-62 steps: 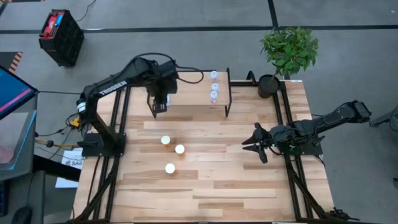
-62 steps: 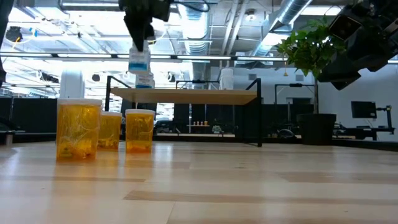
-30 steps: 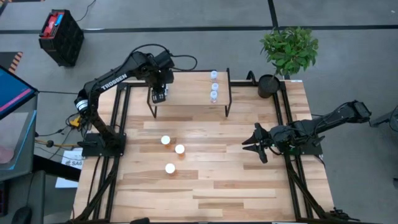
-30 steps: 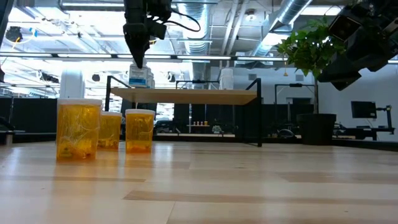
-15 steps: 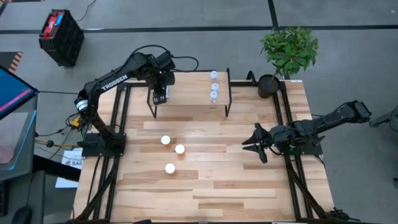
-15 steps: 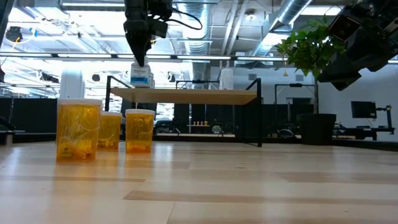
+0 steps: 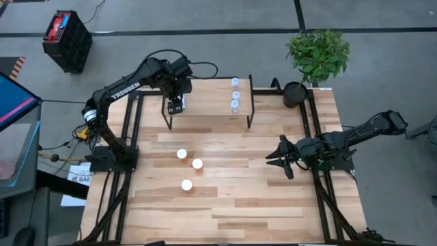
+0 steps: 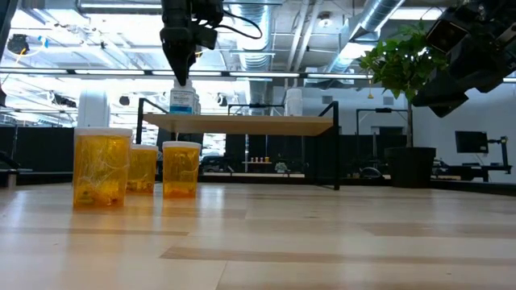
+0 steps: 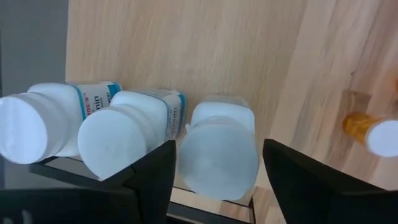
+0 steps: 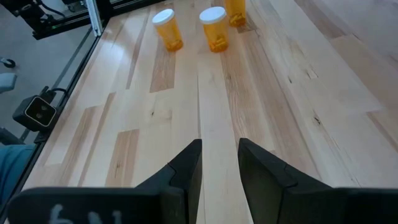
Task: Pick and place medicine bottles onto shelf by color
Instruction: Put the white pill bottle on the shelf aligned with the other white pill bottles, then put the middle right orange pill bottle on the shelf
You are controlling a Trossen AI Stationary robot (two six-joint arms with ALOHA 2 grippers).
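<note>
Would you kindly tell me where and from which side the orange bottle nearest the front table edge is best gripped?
Grip the orange bottle around its cylindrical body just below the white cap, descending from straight above. It stands upright, apart from its two neighbours, so fingers probably fit either side.

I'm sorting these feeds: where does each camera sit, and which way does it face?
High: overhead, straight down; both arms, shelf.
Low: table height, level; orange bottles, left claw above the shelf.
Left wrist: looks past its fingers at white bottles.
Right wrist: past the right claw along the tabletop.
High, low and right wrist share the orange bottles.
</note>
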